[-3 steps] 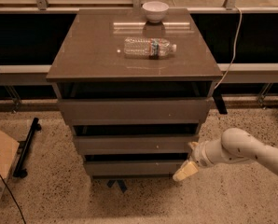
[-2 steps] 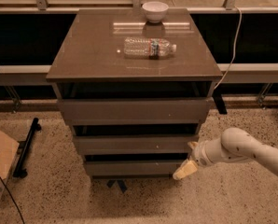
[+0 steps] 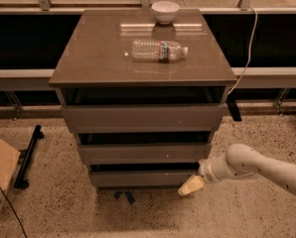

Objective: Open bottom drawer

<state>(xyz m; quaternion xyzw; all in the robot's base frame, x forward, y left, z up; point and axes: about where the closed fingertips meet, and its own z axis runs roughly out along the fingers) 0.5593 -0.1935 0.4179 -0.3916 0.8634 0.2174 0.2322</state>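
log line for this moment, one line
task: open bottom drawer | gripper: by its front's right end, low | state: not pulled out | on cabinet: bottle, bowl

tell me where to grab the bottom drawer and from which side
Probably the top edge of the bottom drawer front, hooked from above through the dark gap under the middle drawer: the front is flat, with no handle. The gripper sits by its right end, so coming in there looks shortest.

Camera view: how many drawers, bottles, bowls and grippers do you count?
Drawers: 3 (top drawer, middle drawer, bottom drawer)
Bottle: 1
Bowl: 1
Gripper, by the bottom drawer's right end: 1
Total: 6
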